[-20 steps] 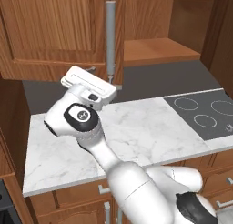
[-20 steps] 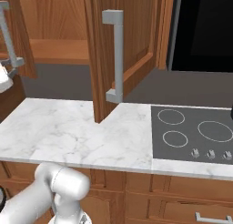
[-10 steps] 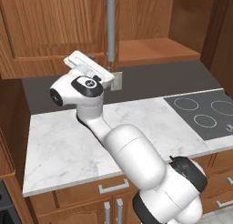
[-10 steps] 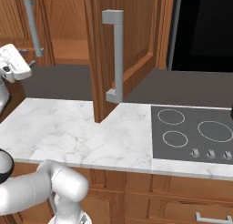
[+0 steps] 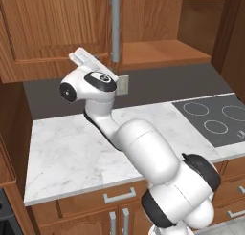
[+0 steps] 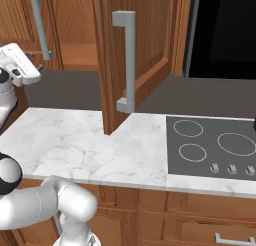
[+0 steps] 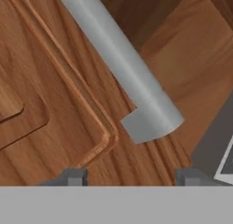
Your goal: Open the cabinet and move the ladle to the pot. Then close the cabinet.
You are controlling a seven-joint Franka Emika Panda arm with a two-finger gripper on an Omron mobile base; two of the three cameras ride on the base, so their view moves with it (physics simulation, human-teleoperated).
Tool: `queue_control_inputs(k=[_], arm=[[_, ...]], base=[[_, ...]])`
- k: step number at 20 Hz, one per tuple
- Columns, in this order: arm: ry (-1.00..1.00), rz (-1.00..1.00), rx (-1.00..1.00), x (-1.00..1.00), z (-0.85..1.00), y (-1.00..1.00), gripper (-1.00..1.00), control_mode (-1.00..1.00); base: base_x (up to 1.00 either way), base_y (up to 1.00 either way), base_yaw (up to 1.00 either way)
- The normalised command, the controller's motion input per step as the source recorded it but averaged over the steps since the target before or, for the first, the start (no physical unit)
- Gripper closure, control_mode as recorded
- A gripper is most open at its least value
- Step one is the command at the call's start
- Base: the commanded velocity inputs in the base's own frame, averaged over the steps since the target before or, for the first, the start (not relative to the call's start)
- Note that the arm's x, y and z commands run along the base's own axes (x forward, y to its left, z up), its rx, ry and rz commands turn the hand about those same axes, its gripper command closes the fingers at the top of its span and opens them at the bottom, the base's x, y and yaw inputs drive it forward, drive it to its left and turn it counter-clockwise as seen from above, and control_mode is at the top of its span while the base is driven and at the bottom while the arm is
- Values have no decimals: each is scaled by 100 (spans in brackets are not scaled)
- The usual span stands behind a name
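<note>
**Pincer raised to the left door's handle, right door swung wide**

The pincer [image 7: 132,176] is up at the cabinet [image 5: 52,33], pointing at the lower end of the grey bar handle [image 7: 120,68] on the left door. Its two fingertips [image 7: 73,176] stand apart with nothing between them, the handle's end just ahead of the gap, so it is open and grips nothing. The right door [image 6: 142,55] hangs open over the marble surface [image 6: 85,150], its own handle [image 6: 127,62] facing the room. Behind it a bare wooden shelf [image 5: 158,52] shows. A glass cooktop [image 6: 212,152] is set into the surface to the right.
</note>
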Motion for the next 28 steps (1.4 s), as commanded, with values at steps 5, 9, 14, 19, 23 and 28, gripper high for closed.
queue_control_inputs(k=[5,9,14,19,23,28], arm=[[0,13,12,58,-19,0,-100,-100],[0,11,12,66,-13,0,-100,-100],[-1,4,3,-64,0,0,-100,-100],[-1,0,0,-100,8,0,-100,-100],[0,0,1,-100,45,-3,-100,-100],[0,0,0,-100,74,-23,-100,-100]], base=[[0,0,0],[0,0,0],[0,0,0],[0,0,0],[0,0,0],[0,0,0]])
